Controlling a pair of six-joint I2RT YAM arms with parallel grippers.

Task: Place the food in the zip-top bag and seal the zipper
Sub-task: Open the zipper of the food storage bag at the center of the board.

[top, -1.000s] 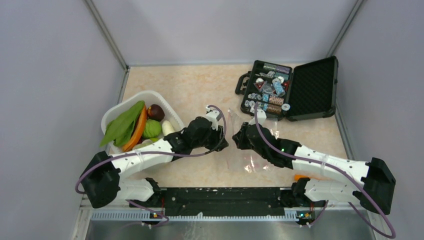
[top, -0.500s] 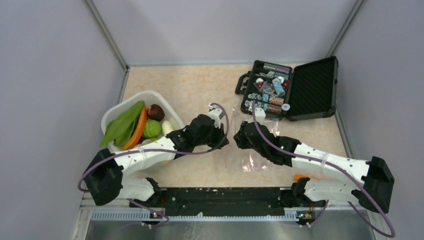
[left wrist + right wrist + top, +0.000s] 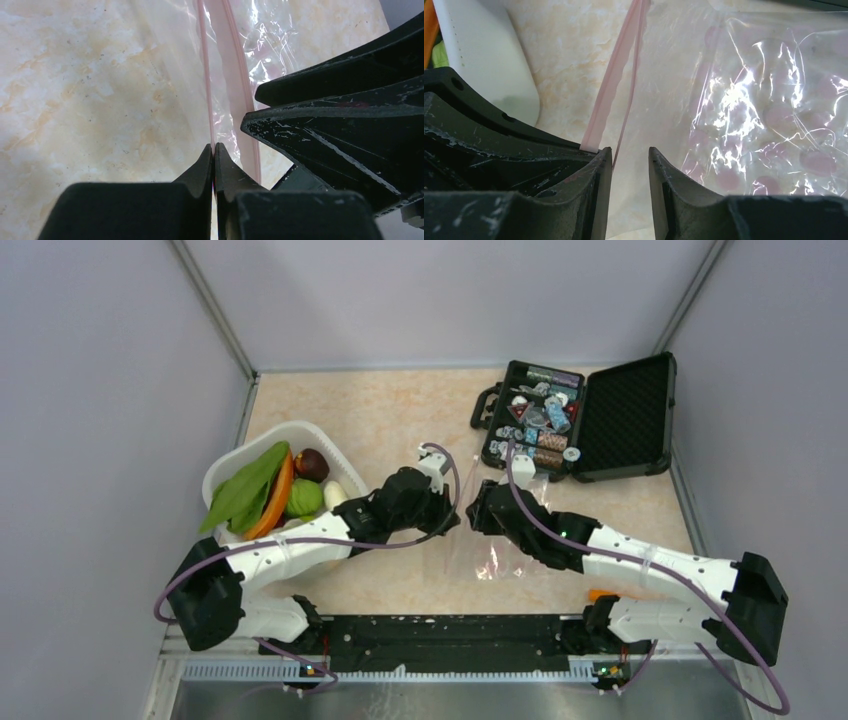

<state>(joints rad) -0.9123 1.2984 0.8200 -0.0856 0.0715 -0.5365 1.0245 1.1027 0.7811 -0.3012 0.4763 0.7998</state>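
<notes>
Leaving the food (image 3: 272,490) unloaded in the white tub (image 3: 484,65) at far left. Clamping the left tool (image 3: 214,155), freshly shut, on one lip of the pink zipper (image 3: 220,60). Resting the zip-top bag (image 3: 497,555) on the bench (image 3: 380,420) between the arms. Closing the right tool (image 3: 629,156), jaws now apart beside the strip: apparently handing over the mouth before opening.

Reckoning from the zip-top bag (image 3: 495,550), I have bare table (image 3: 380,410) open only around eleven o'clock. The black case (image 3: 620,420) bars one o'clock, and the white tub (image 3: 300,427) bars nine. At the bag's mouth my left gripper (image 3: 445,515), clamped on the zipper (image 3: 204,65), and my right gripper (image 3: 480,512) sit almost nose to nose, with hardly any gap between them.
</notes>
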